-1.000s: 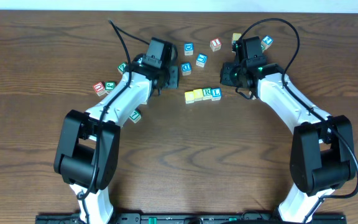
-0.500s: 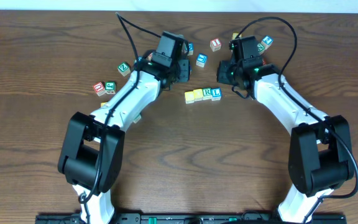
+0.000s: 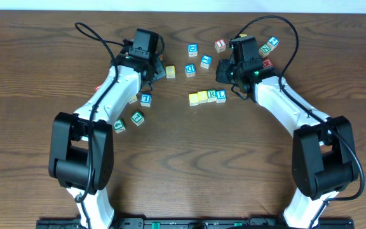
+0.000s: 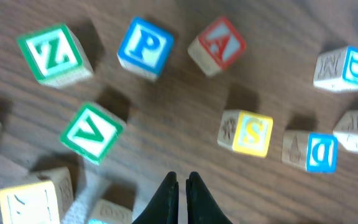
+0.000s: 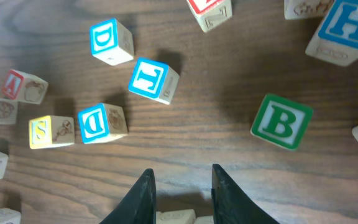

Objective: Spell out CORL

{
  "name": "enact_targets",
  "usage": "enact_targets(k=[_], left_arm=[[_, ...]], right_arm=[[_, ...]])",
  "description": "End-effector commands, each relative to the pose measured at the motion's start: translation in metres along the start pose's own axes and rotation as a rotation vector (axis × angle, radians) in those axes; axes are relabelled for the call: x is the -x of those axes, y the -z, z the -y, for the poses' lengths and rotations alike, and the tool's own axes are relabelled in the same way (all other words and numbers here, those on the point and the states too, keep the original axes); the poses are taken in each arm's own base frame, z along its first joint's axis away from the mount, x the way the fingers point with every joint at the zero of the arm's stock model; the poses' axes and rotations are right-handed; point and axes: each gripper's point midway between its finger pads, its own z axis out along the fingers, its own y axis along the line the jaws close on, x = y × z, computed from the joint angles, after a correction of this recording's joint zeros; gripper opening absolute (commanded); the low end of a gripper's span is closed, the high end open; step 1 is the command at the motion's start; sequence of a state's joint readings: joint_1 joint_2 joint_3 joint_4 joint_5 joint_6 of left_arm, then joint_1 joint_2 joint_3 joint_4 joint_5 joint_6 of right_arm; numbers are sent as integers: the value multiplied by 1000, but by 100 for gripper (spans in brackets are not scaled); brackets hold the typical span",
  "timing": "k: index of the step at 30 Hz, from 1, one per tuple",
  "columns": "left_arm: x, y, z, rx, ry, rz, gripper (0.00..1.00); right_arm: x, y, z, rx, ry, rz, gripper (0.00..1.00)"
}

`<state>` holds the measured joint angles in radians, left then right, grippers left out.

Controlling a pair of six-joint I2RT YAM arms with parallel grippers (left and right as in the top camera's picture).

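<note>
The CORL row [image 3: 207, 97] lies mid-table: two yellow-topped cubes [image 3: 198, 98], then the green R cube [image 3: 211, 95] and the blue L cube [image 3: 221, 95], side by side. My right gripper [image 3: 223, 76] [image 5: 183, 172] hovers just behind the row's right end, open, with nothing between its fingers. Pale cube tops [image 5: 176, 218] show at the bottom edge of the right wrist view, under the jaws. My left gripper [image 3: 155, 73] [image 4: 183, 177] is shut and empty, well left of the row, just short of a yellow S cube [image 4: 252, 133].
Loose cubes lie behind the row: blue D [image 5: 101, 121], blue T [image 5: 154, 79], yellow S [image 3: 169, 72], green B [image 5: 281, 123], blue H [image 5: 345, 26]. Near the left gripper lie green Z [image 4: 51, 53], blue P [image 4: 145, 46], red A [image 4: 216, 46] and green V [image 4: 92, 130].
My left arm has swung left, away from the cubes behind the row. The right gripper has crept up and left and its jaws have narrowed a little. The row has not moved.
</note>
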<state>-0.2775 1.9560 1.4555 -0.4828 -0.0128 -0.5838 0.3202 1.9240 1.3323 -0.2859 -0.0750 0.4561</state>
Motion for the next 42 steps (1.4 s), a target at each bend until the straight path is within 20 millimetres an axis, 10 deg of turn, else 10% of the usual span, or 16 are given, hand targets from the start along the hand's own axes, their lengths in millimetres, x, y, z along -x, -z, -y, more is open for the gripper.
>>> enact_targets(k=[1, 12, 42], left_arm=[[-6, 9, 8, -16, 10, -24, 8], [-15, 9, 1, 14, 3, -63, 8], [-52, 4, 1, 43, -41, -143, 7]], right_arm=[[-5, -12, -3, 7, -5, -13, 24], [7, -13, -14, 24, 21, -42, 24], [-57, -5, 32, -209, -38, -278, 19]])
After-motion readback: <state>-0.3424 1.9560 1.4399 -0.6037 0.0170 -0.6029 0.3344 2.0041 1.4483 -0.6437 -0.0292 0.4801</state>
